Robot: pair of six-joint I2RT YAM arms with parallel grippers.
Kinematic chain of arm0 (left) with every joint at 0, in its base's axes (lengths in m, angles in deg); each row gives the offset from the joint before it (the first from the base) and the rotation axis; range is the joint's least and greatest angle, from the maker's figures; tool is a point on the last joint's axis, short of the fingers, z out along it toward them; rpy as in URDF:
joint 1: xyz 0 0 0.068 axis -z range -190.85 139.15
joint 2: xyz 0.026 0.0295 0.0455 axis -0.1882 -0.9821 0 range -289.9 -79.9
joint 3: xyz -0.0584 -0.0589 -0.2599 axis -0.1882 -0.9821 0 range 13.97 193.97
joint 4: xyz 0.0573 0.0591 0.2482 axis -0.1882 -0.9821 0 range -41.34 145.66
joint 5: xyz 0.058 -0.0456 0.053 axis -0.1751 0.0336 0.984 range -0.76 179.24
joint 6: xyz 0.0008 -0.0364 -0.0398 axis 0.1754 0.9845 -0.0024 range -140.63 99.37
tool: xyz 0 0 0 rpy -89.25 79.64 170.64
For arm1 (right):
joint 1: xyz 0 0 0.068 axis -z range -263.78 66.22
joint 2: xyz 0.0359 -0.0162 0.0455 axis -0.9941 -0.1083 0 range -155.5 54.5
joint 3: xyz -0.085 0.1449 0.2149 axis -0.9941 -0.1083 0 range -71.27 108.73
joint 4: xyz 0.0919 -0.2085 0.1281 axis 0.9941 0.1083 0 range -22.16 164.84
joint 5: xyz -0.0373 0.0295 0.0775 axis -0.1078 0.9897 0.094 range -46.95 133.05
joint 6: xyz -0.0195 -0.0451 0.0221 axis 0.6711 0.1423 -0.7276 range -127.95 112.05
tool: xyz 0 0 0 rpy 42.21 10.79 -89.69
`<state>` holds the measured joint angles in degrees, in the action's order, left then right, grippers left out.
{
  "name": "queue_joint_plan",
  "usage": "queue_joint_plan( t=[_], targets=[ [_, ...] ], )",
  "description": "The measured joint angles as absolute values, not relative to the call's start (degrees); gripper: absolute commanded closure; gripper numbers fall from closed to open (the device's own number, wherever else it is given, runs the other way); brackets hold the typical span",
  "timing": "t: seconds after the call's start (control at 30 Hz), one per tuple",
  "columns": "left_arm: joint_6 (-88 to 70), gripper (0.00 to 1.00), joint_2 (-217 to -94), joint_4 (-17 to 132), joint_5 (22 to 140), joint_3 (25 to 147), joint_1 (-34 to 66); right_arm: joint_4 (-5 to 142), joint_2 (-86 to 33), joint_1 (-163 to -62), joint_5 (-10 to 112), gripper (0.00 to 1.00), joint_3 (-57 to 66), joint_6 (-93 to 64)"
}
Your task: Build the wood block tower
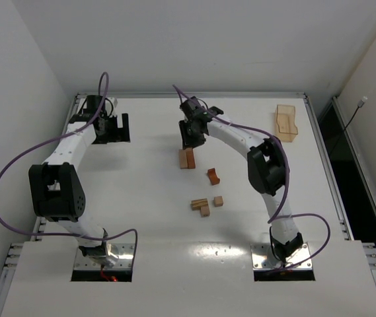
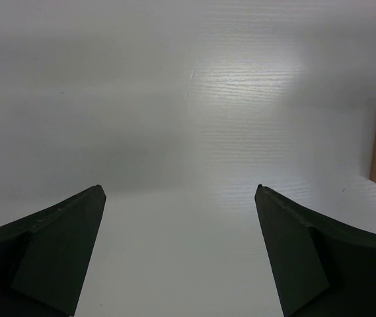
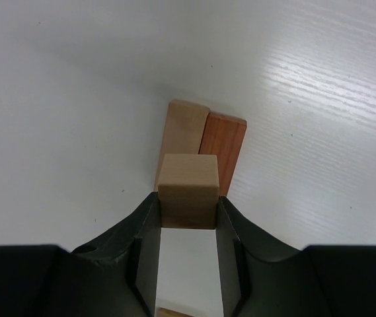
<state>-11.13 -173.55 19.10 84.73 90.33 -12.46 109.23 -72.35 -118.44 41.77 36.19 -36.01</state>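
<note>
1. The right gripper [image 3: 188, 205] is clamped on a pale cube [image 3: 188, 181], with one dark finger flat against each side face. The cube is smooth, light wood with crisp edges.
2. Just past the cube stands the tower [image 1: 187, 158]. It is a tan bar [image 3: 182, 129] and a reddish-brown bar [image 3: 224, 145] lying flat with their long sides touching. Both rest on the white, faintly grained worktop [image 3: 320, 99]. I cannot tell whether the cube touches them.
3. The right arm reaches far over the worktop with its elbow bent, and its wrist tips down at the tower's far end.
4. The left gripper [image 2: 181, 191] has its jaws wide apart, low over bare worktop well left of the tower.
5. On the base side of the tower lie four loose pieces: a reddish notched block [image 1: 213, 176], two small loose cubes [image 1: 219, 201] and a tan bar-like piece [image 1: 200, 207].
6. The shallow tray [image 1: 285, 122] sits far right of the tower, and every block lies outside it.
</note>
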Motion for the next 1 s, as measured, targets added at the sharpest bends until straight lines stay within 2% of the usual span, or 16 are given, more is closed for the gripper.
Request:
queue_joint_plan(
  t=[1.0],
  targets=[
    [-11.1,0.04,-175.8,18.9,83.7,90.4,-14.0,107.3,-78.1,-118.8,42.0,1.0,37.6,-35.4]
  ],
)
